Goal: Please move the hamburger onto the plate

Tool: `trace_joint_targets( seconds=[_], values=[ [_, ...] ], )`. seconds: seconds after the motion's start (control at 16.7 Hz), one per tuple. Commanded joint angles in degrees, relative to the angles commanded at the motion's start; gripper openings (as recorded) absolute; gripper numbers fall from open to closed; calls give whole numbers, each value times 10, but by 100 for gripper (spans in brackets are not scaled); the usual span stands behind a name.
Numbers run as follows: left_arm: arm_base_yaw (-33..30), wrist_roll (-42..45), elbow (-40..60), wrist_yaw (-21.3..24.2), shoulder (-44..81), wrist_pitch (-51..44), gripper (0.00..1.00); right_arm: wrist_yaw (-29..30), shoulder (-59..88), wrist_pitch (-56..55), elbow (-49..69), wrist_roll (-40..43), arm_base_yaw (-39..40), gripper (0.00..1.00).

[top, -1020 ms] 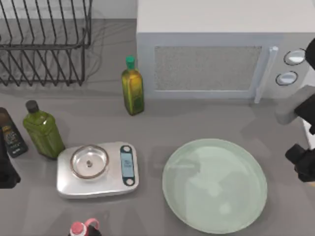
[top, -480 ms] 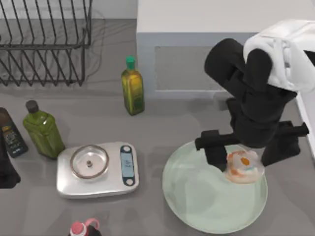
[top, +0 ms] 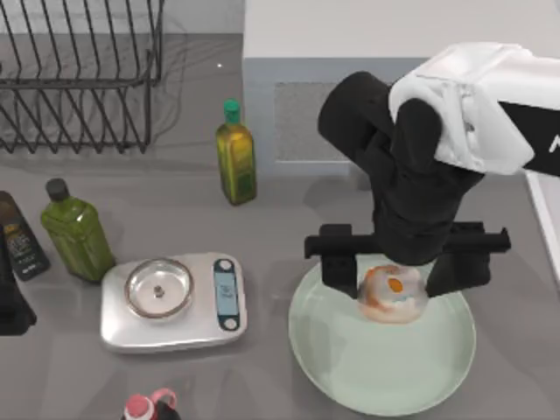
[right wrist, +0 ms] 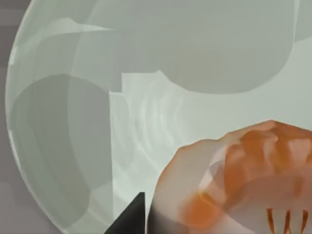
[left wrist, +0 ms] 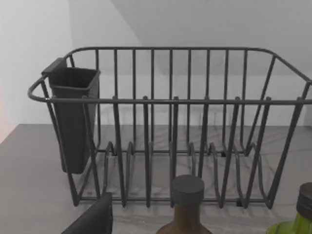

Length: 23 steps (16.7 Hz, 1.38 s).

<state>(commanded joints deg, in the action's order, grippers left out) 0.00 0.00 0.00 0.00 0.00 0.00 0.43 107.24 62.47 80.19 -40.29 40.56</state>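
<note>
Right gripper holds the hamburger over the plate.

The right gripper (top: 395,273) hangs above the far half of the plate (top: 350,385), its two dark fingers (top: 337,261) closed in against either side of the hamburger (top: 393,294). In the right wrist view the hamburger (right wrist: 239,180) sits in front of the pale green plate (right wrist: 97,122); whether it touches the plate cannot be told. The plate lies on the grey table (top: 175,210) just right of a silver scale (top: 171,302) and in front of a white microwave (top: 289,70). The left arm is parked at the table's left edge beside two bottles, facing a wire dish rack (left wrist: 170,126); whether its gripper (top: 10,302) is open cannot be told.
</note>
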Motion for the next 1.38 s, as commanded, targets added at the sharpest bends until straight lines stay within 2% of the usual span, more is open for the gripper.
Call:
trace_joint_targets(
  seconds=[0.24, 0.6, 0.84, 1.38],
  values=[
    [0, 0, 0, 0, 0, 0, 100, -1, 1, -9, -9, 1, -1, 0],
    [0, 0, 0, 0, 0, 0, 100, 0, 30, -93, -63, -2, 1, 0],
    [0, 0, 0, 0, 0, 0, 100, 0, 31, -96, -65, -2, 1, 0],
    [0, 0, 0, 0, 0, 0, 100, 0, 31, -96, -65, -2, 1, 68]
  ],
)
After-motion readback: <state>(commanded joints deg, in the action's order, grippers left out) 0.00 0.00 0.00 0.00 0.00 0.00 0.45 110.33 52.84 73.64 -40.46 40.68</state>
